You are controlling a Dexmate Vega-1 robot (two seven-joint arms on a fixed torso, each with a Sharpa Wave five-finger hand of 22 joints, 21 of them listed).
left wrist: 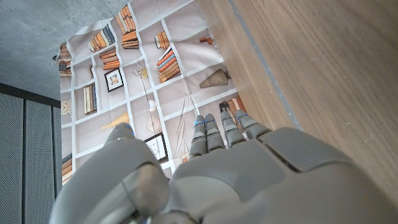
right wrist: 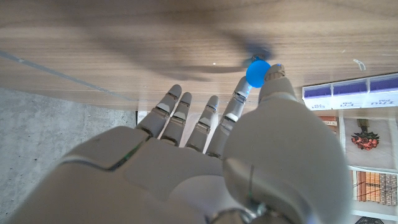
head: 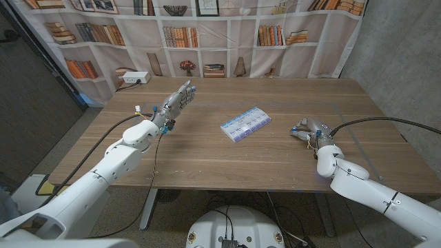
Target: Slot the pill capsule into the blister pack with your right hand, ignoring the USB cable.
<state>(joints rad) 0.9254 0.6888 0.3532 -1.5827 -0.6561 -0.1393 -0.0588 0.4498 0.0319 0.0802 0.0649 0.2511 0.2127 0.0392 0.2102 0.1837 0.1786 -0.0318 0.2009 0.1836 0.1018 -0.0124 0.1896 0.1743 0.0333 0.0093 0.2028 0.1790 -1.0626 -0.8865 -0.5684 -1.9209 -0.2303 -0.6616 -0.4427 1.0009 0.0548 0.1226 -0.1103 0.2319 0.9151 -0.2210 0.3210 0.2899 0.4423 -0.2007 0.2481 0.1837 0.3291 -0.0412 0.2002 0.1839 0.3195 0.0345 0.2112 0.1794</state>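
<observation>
pinching the capsule (right wrist: 257, 73) between thumb and a finger, the right hand (head: 306, 131) sits low over the desk (head: 207, 162) at about 3 o'clock from the pack (head: 245, 124), near it but apart. so: capsule picked up, judged by the blue blob at the fingertips in the right wrist view; too small to make out in the head view. not yet slotted; still to do: carrying toward 9 o'clock to the pack, lining up over a pocket, pressing in. which pockets stand free cannot be told.

left hand (head: 176, 100) raised over the desk at about 10 o'clock from the pack, fingers spread and holding nothing, well apart from the work.

bare wood between right hand and pack, so open room for the short move. near desk edge close below the right forearm; far edge and the bookshelf backdrop (head: 207, 34) well off. no usb cable to be told on the desk.
</observation>
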